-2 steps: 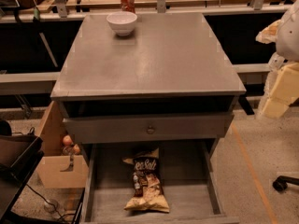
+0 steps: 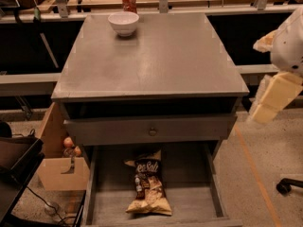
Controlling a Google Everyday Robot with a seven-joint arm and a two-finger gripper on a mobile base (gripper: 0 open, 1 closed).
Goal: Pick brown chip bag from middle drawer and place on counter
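Grey scene checked against prior frame: slight arm shift found. Logged brown chip bag (image 2: 147, 183) flat in open middle drawer (image 2: 191, 200), well below fingers (image 2: 273, 98). Logged fingers off counter (image 2: 161, 60) edge; grip open. Judged reach not yet begun

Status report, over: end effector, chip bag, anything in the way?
End effector out right of the counter, clear of the drawer. Chip bag lying in the open drawer, not gripped. Bowl at counter's far end; nothing over the bag.
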